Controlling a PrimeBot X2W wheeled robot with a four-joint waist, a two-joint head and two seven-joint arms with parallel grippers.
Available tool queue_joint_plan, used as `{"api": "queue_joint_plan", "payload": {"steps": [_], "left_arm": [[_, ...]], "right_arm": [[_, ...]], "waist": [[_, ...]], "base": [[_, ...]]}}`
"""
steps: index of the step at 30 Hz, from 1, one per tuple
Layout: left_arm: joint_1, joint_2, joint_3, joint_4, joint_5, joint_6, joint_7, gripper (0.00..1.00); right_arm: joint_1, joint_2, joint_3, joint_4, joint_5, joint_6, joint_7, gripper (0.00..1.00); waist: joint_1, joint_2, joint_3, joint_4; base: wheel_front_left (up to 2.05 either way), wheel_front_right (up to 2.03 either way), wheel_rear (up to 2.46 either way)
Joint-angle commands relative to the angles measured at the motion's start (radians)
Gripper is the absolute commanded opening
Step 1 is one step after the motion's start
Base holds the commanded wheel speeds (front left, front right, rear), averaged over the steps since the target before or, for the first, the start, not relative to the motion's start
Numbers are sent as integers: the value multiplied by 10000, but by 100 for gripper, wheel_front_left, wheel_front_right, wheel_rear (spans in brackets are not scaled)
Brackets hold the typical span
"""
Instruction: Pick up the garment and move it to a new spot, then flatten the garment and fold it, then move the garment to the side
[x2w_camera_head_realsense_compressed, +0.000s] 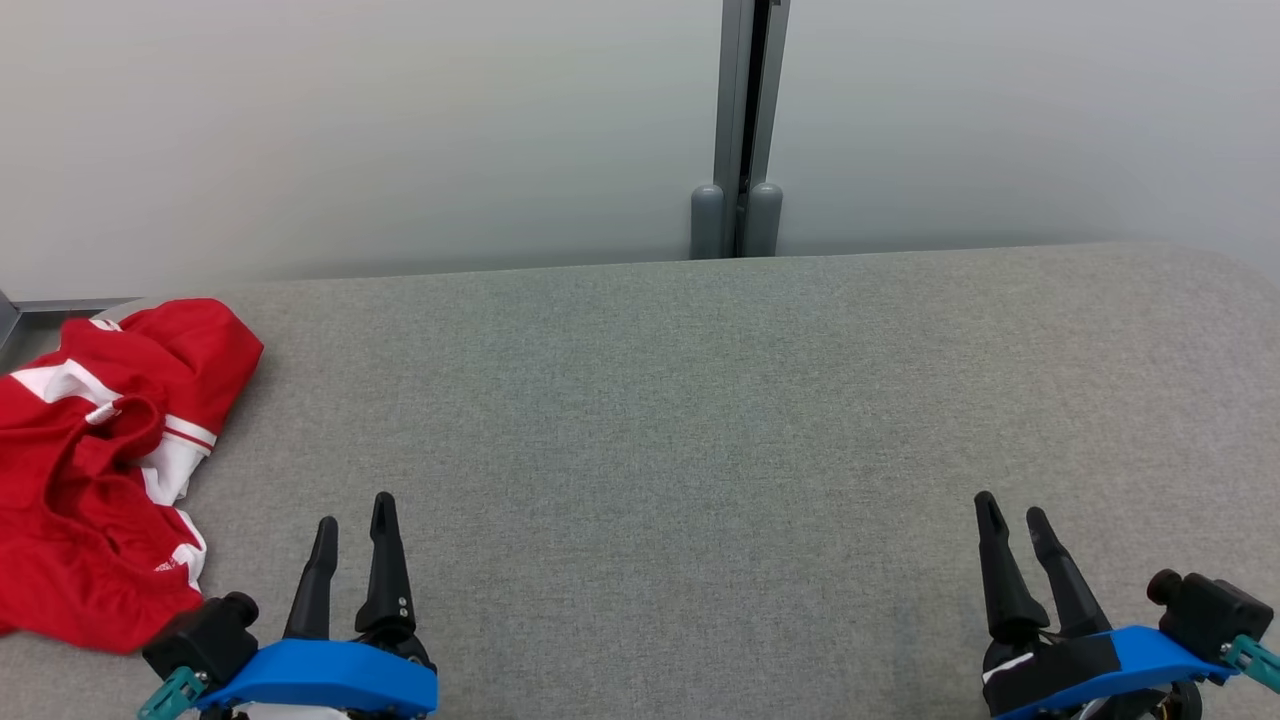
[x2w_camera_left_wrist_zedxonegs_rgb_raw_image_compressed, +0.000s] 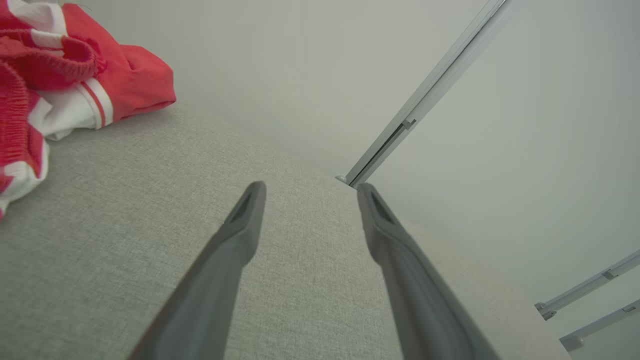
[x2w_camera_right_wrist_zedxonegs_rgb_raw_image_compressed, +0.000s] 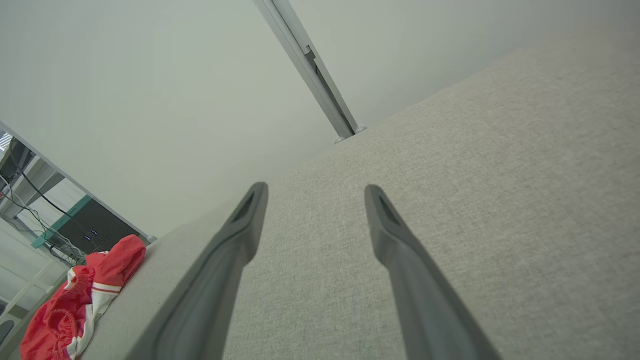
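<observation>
Garment (x2w_camera_head_realsense_compressed: 90, 470), red with white bands and a gathered elastic edge, lies crumpled in a loose heap at the far left side of the bench (x2w_camera_head_realsense_compressed: 700, 400), partly running out of the head view's left edge. The grey woven cover of the bench stretches bare from the heap across to the right. The left hand (x2w_camera_head_realsense_compressed: 355, 510) hovers at the near edge just beside the garment, apart from the cloth, its two dark fingers (x2w_camera_head_realsense_compressed: 385, 570) spread wide and holding nothing; in its own wrist view the fingertips stand over bare grey fabric, with the red heap up in the left corner. The right hand (x2w_camera_head_realsense_compressed: 1011, 505) sits at the near right, well apart from the garment, its jaws likewise spread wide and empty, touching nothing that can be seen; its wrist view has the heap small at the lower left, at the far end of the bench. Behind the bench rises a pale wall (x2w_camera_head_realsense_compressed: 350, 130), split by a grey metal post (x2w_camera_head_realsense_compressed: 740, 130) that meets the back edge near the middle.
</observation>
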Motion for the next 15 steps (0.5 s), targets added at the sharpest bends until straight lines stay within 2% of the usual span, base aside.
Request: {"api": "queue_joint_plan", "payload": {"steps": [1, 15], "left_arm": [[-21, 64, -50, -57, 205, 46, -83, 100], [40, 69, -179, 251, 1447, 177, -468, 100]], "right_arm": [[29, -73, 31, -63, -207, 18, -102, 100], [-20, -84, 218, 148, -1929, 20, -482, 100]], "waist": [[0, 0, 1, 2], [0, 0, 38, 19]], "base": [[0, 0, 0], [0, 0, 0]]}}
